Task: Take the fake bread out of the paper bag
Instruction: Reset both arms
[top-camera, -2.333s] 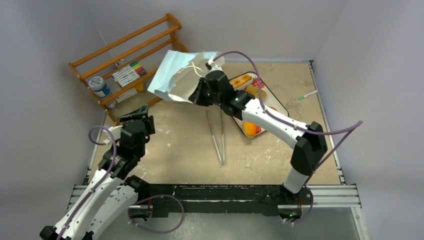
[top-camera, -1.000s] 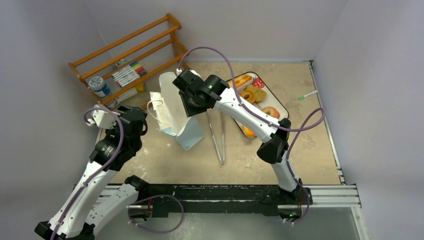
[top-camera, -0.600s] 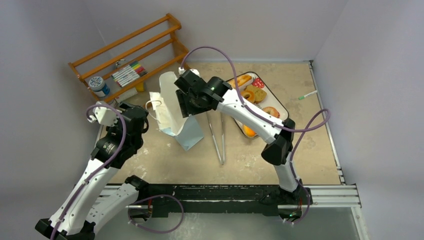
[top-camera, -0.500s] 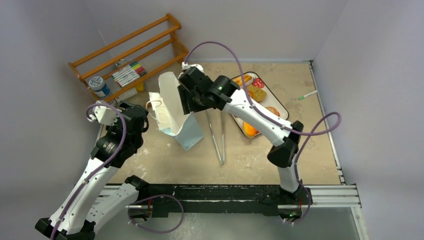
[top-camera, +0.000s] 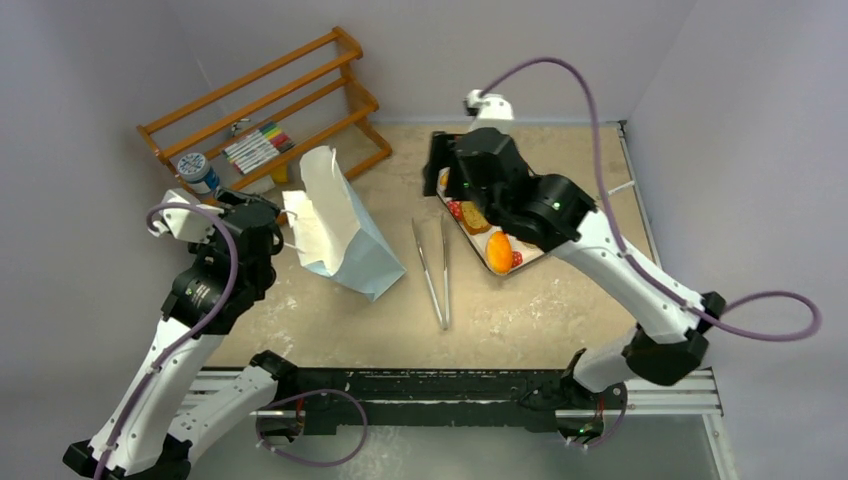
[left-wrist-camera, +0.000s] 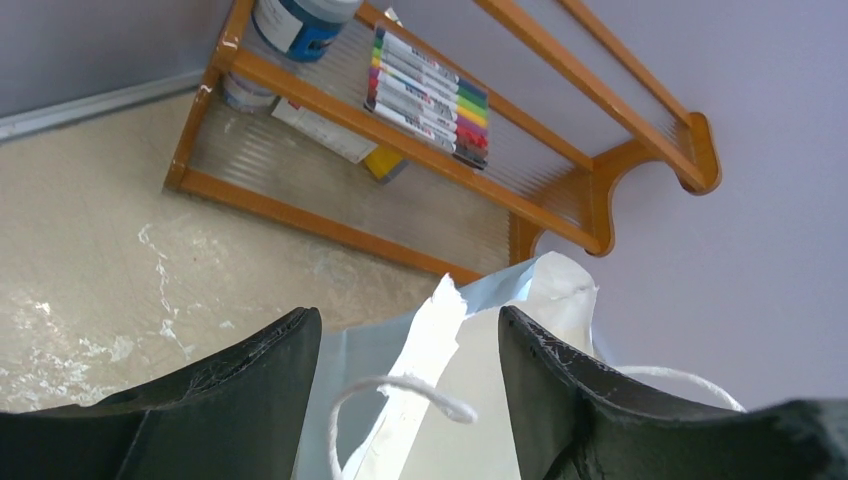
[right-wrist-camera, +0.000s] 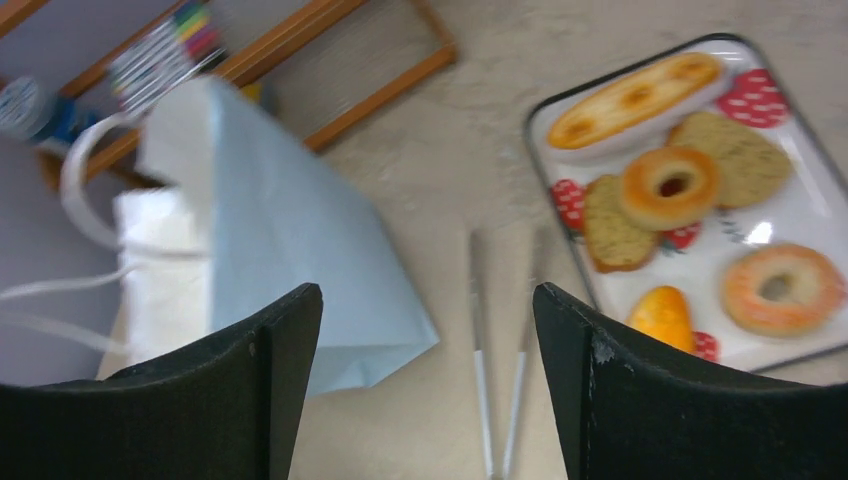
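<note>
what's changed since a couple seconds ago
The right end effector set the paper bag down on the table, let go and pulled back over the tray. The left end effector moved up to the bag's mouth. The bread on the tray, the tongs and the rack stayed put.

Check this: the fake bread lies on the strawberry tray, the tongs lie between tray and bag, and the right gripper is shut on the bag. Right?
No. The right gripper is open, empty and apart from the paper bag; the right wrist view shows it. The rest stands: fake bread on the tray, tongs between.
</note>
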